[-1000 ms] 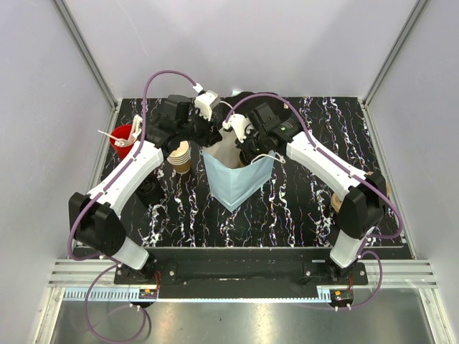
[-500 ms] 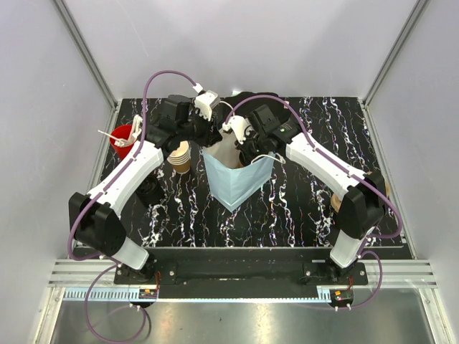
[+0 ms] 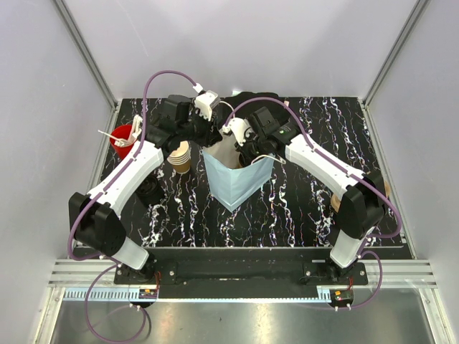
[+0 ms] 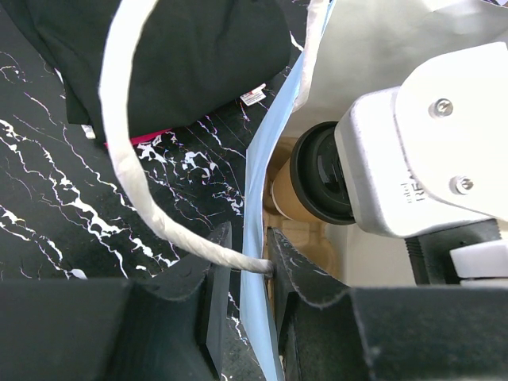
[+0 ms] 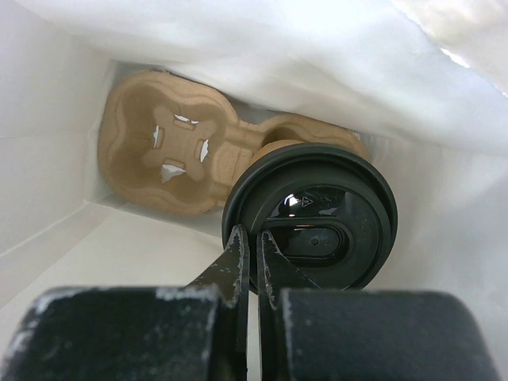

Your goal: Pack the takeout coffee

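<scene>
Right gripper [image 5: 252, 258]: jaws nearly together, nipped on the lid rim of the takeout coffee [image 5: 317, 226]. The cup sits just ahead of its fingertips, inside the blue bag [image 3: 237, 183]. Beyond and below it lies a pulp carrier [image 5: 159, 151], near sockets bare.

Step, as I judge it: setting the cup into the carrier. Seated or not, cannot tell. Next calls for a straight descent, then release.

Left gripper [image 4: 248, 246]: narrow, pinching the bag wall.

Count: one lidded cup, one carrier, one bag. Farther left, one cup stack [image 3: 181, 158] and one red cup [image 3: 123, 136].
</scene>
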`<state>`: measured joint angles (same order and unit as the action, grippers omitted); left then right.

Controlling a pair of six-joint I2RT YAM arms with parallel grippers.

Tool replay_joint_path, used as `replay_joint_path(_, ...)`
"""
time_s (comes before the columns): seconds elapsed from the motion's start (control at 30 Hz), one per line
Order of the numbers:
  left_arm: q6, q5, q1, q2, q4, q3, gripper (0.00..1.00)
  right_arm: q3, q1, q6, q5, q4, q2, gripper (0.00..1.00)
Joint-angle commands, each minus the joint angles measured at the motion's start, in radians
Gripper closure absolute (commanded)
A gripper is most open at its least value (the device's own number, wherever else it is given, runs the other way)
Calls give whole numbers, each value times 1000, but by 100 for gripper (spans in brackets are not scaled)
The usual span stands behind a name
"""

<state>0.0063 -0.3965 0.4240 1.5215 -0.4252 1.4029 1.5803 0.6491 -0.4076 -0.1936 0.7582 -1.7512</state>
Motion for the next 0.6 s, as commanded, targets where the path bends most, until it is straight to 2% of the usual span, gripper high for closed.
replay_joint_path(0.0,-3,-18,2,-11,25,36,73,-9,-6,-17,-6,-39,44,100)
replay_joint_path(0.57,-5,-16,2,-20,28,31,73,-29,-6,-25,16,-63,41,100)
